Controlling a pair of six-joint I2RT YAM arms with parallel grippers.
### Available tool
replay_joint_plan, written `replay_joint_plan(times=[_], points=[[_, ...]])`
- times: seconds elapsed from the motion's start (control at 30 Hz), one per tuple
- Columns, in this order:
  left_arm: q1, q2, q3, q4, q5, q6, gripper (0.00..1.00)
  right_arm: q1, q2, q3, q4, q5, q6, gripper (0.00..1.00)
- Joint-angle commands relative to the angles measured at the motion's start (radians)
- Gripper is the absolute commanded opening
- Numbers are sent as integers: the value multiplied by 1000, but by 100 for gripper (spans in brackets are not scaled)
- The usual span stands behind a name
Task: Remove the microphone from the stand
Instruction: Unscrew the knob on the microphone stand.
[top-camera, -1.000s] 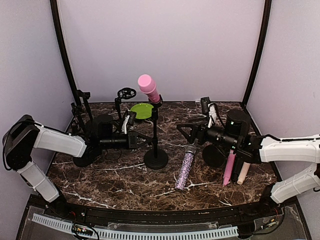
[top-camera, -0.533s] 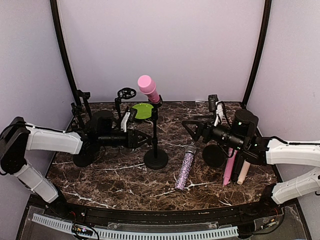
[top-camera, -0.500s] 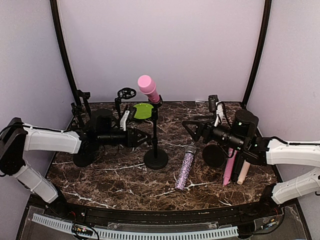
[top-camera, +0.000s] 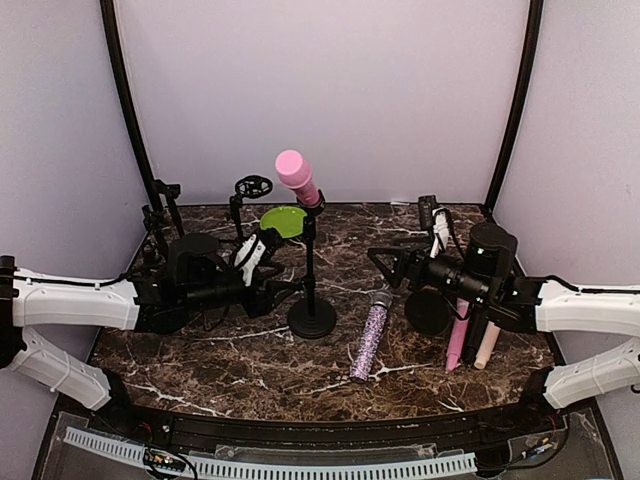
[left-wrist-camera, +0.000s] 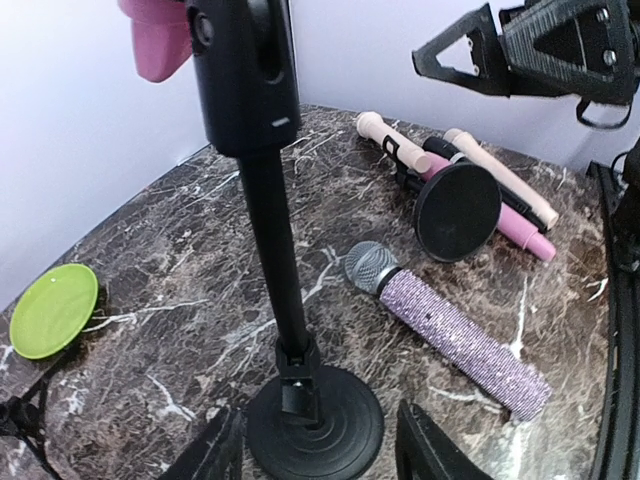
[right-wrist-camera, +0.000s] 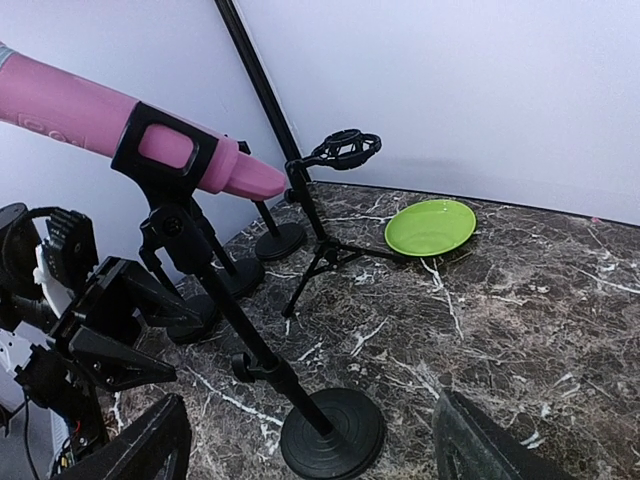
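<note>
Microphones counted: six. One pink microphone (top-camera: 296, 173) sits clipped in the centre stand (top-camera: 311, 265). One glitter microphone (top-camera: 368, 338) lies on the marble table (top-camera: 230, 350). A second pink microphone (top-camera: 458, 342), one black microphone and two cream microphones (top-camera: 487, 346) lie right. One green plate (top-camera: 285, 221) sits behind. The left gripper (top-camera: 288, 285) and right gripper (top-camera: 378, 262) both gape, empty.

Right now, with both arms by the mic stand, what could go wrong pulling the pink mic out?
The left gripper is open beside the stand, not bracing it; pulling the pink microphone from its clip may tip the stand. The right gripper sits lower than the microphone and could knock the pole while rising. A toppled stand might hit the glitter microphone.
</note>
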Motion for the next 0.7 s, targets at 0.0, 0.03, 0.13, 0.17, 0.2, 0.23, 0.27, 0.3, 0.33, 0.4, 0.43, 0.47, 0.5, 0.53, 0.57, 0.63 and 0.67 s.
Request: replay_joint_plan(times=[0.0, 0.03, 0.13, 0.17, 0.2, 0.23, 0.27, 0.3, 0.33, 0.4, 0.43, 0.47, 0.5, 0.53, 0.57, 0.63, 0.67], points=[[-31, -22, -22, 55, -99, 196, 53, 9, -32, -14, 14, 41, -5, 85], [-35, -19, -15, 47, -109, 227, 53, 9, -34, -17, 14, 42, -3, 85], [-73, 10, 2, 27, -190, 325, 51, 9, -37, -22, 13, 47, 0, 85], [-82, 18, 8, 23, -208, 343, 50, 9, -39, -23, 12, 46, 1, 85], [-92, 29, 10, 23, -237, 374, 50, 9, -39, -23, 12, 47, 0, 85], [-97, 34, 12, 26, -247, 386, 49, 9, -37, -23, 11, 46, 0, 85], [-104, 43, 12, 30, -263, 406, 49, 9, -37, -23, 8, 49, 0, 85], [-109, 47, 13, 31, -274, 415, 49, 9, -36, -21, 7, 49, -1, 85], [-111, 56, 14, 32, -278, 430, 49, 9, -35, -20, 5, 49, -3, 85], [-116, 66, 18, 31, -286, 447, 49, 9, -32, -17, 3, 48, -6, 86], [-116, 71, 21, 30, -288, 453, 49, 9, -30, -15, 4, 49, -8, 86], [-117, 78, 23, 29, -293, 464, 49, 9, -28, -14, 3, 49, -9, 86], [-119, 83, 24, 30, -296, 469, 50, 9, -26, -11, 3, 49, -10, 86], [-120, 91, 25, 32, -297, 477, 50, 9, -22, -9, 4, 48, -10, 86], [-120, 97, 26, 34, -299, 482, 50, 9, -19, -8, 3, 47, -10, 86], [-120, 110, 30, 37, -299, 492, 50, 9, -16, -6, 3, 46, -10, 86], [-121, 122, 37, 35, -299, 500, 51, 9, -13, -6, 3, 46, -10, 86]])
